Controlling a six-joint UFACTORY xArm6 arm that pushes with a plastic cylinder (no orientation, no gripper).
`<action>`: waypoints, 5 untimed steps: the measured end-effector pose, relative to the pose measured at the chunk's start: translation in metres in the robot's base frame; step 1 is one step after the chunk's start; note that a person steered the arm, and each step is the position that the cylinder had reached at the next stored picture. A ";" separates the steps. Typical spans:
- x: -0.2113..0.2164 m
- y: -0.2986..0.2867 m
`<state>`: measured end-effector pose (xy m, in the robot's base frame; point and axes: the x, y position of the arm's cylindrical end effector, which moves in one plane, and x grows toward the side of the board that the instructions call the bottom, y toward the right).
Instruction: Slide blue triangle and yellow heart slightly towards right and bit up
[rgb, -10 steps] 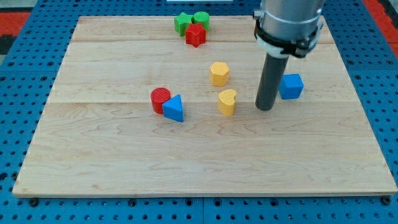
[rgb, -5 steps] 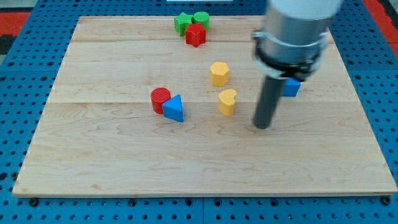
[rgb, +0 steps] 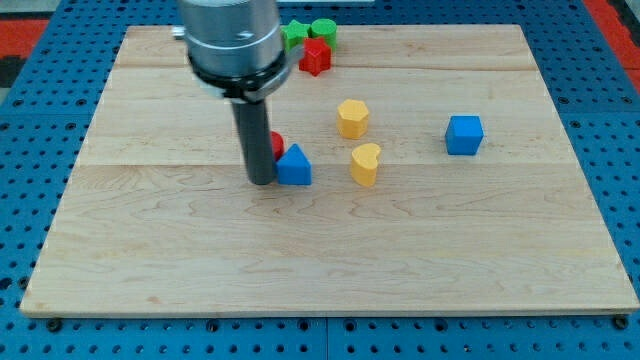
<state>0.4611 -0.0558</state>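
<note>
- My tip (rgb: 261, 181): bare rod end on the wooden board (rgb: 150, 250), nothing pinched, touching the blue triangle (rgb: 294, 167) at its right.
- Yellow heart (rgb: 366, 164): farther right, apart.
- Red block (rgb: 275, 143): mostly hidden behind the rod.
- No containers, no lettering visible.

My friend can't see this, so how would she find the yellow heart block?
Start at the wooden board and look just right of its middle. Two yellow blocks sit there; the yellow heart block is the lower one, right of the blue triangle block. Its top is notched, unlike the yellow hexagon block above.
</note>
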 end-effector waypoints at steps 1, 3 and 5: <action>0.000 0.048; -0.001 0.101; -0.010 0.118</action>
